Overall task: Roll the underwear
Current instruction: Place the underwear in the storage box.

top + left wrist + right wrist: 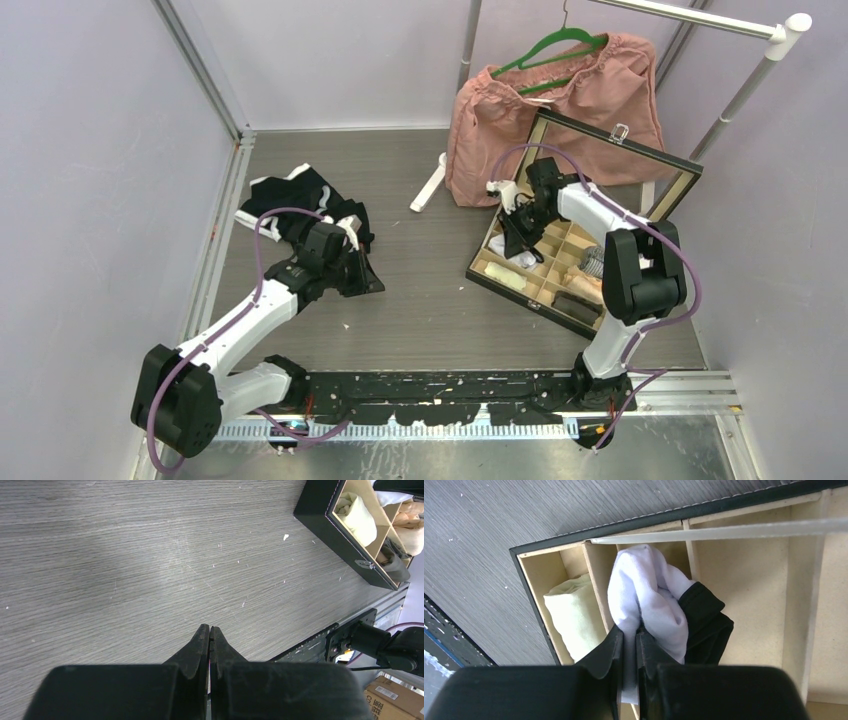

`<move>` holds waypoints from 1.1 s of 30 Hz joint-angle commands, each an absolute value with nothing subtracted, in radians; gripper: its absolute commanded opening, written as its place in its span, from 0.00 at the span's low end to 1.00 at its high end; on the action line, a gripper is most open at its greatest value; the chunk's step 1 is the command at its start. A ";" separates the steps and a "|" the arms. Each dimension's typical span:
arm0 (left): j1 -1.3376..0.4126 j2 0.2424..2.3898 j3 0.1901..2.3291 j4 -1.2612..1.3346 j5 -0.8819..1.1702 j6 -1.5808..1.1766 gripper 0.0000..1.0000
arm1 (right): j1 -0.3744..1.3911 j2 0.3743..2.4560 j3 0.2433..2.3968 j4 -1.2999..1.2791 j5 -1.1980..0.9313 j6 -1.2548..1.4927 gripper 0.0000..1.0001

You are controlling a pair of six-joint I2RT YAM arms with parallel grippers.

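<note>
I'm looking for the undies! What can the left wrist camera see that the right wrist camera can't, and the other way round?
Only the left wrist view: the left tool, shut on nothing, and the latch on the box. Only the right wrist view: a close look at the right tool, shut on the white and black underwear, which is bundled up at the box's compartments. Both: the grey table, the black box, and the pale yellow roll in a corner compartment.

Underwear pile (300,205) lies left on the table (420,290), box (560,262) right, hung garment (500,120) behind the box.
</note>
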State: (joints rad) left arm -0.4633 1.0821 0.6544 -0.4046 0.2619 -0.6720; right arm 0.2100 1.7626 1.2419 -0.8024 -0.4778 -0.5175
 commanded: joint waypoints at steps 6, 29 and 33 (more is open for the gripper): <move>-0.460 1.063 0.685 -0.416 0.265 -0.663 0.01 | 0.282 1.755 1.238 -0.762 -0.536 -0.480 0.01; -0.460 1.095 0.704 -0.412 0.279 -0.659 0.01 | 0.168 1.738 1.267 -0.920 -0.500 -0.586 0.05; -0.460 1.090 0.704 -0.414 0.278 -0.660 0.01 | 0.160 1.762 1.261 -0.890 -0.442 -0.585 0.05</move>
